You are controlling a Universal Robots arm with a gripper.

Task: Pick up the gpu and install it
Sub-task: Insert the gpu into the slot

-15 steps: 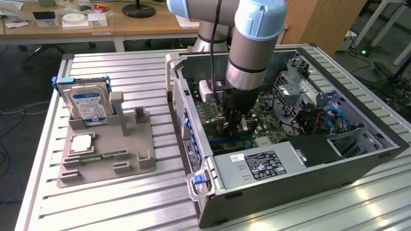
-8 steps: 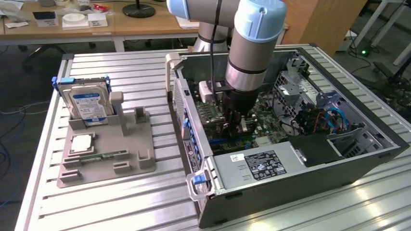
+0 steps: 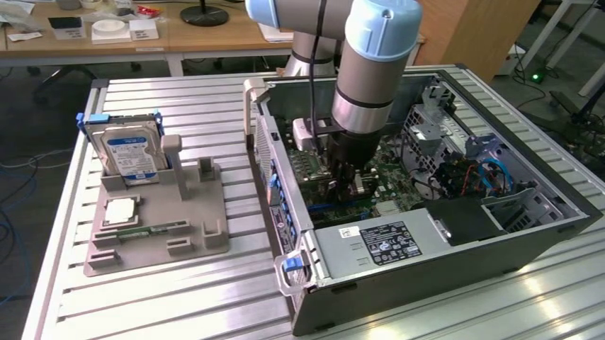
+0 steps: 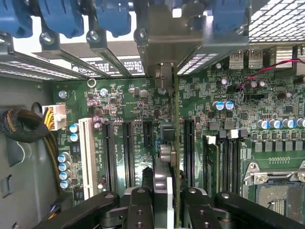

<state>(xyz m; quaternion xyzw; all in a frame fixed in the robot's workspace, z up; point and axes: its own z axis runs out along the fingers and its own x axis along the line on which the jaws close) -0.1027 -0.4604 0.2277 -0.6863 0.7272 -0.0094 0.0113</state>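
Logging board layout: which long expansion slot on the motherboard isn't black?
The white slot at the row's end, beside the yellow-wired connector; the other slots are black.

Green motherboard [image 4: 143, 105] with black slots and one white slot [image 4: 87, 157]. Blue clips [image 4: 109, 16] above. Black claw [image 4: 164, 200] on the dark gpu [image 4: 176, 143]. Silver drive [image 3: 132, 152], blue-white label. Grey ribbed desk [image 3: 189, 106].

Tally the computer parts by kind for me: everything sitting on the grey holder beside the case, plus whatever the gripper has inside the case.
hard drive: 1
processor chip: 1
memory stick: 1
gpu, held in the gripper: 1
Total: 4
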